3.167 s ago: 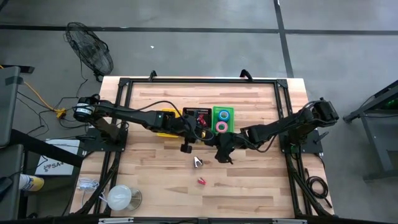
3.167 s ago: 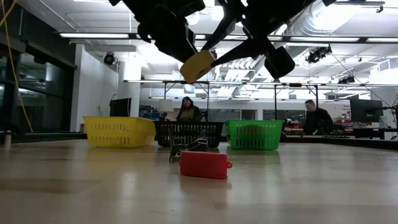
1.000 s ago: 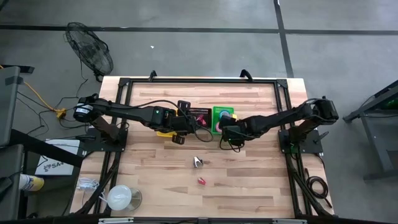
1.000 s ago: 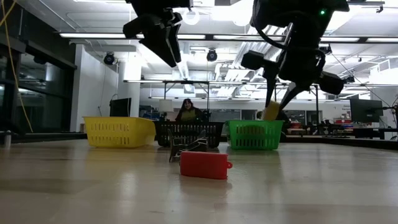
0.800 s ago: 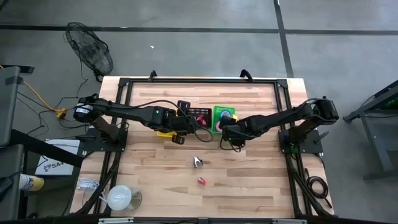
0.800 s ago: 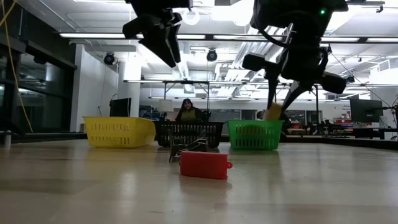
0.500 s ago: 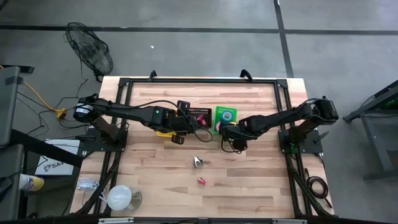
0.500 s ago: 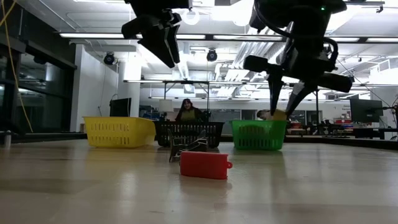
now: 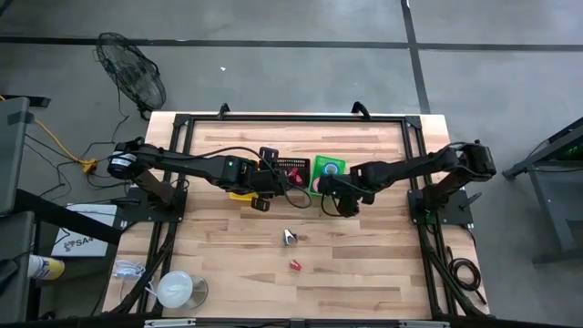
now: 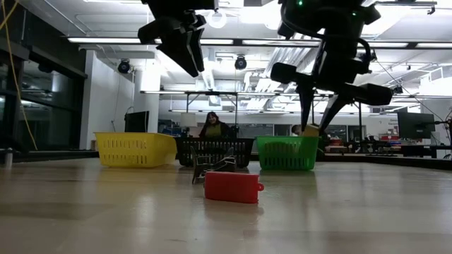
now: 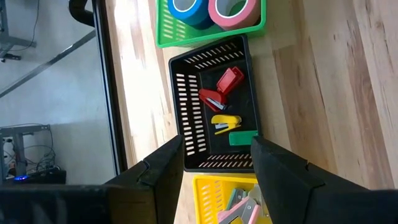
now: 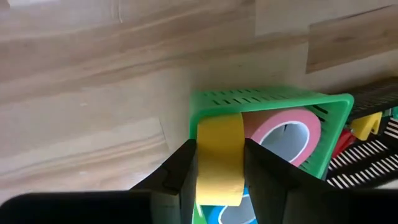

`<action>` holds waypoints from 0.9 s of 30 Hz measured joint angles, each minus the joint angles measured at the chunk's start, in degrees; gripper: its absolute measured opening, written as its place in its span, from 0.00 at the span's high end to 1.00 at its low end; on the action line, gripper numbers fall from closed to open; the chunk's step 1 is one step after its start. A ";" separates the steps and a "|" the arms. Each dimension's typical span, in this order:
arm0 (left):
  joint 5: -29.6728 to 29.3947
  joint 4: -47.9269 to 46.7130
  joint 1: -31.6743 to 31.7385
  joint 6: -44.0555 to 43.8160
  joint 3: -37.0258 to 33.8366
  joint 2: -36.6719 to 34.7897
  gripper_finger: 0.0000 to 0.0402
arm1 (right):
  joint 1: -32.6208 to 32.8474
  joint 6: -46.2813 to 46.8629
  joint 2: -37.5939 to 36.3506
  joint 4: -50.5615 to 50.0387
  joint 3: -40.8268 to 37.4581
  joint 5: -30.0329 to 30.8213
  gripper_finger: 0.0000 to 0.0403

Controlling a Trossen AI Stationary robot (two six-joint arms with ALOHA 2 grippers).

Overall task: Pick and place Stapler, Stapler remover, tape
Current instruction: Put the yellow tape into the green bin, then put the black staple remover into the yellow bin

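A yellow tape roll (image 12: 219, 163) is held by my right gripper (image 12: 219, 148), just over the near-right corner of the green bin (image 12: 273, 98). That bin holds a pink roll (image 12: 283, 132) and a blue roll (image 11: 186, 7). In the low view the roll (image 10: 308, 130) hangs at the green bin's rim (image 10: 286, 140). My left gripper (image 11: 214, 158) hovers open, high over the black bin (image 11: 186, 106). A red stapler (image 9: 295, 265) and a metal stapler remover (image 9: 290, 238) lie on the table nearer the front. My right gripper pinches the yellow roll's two flat sides (image 12: 204, 163) between its fingers, the curved band showing between them. The fingers (image 10: 305, 106) come steeply from above. The roll is lifted off the table. Whether it touches the green bin's wall, I cannot tell.
The black bin (image 9: 290, 167) holds red staplers (image 11: 225, 79) and a yellow remover (image 11: 225, 123). A yellow bin (image 10: 135, 149) stands left of it with items inside. A large white roll (image 9: 175, 290) sits at the near left corner. People sit beyond the table.
My right gripper has swung about its wrist and tipped more steeply down over the green bin's near-right corner, keeping the yellow roll in its fingers. The green bin is in about the same place as before.
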 joint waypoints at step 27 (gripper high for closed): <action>1.33 0.00 0.02 -0.55 -0.02 0.00 0.55 | -2.11 11.43 0.11 2.34 -0.09 2.98 0.55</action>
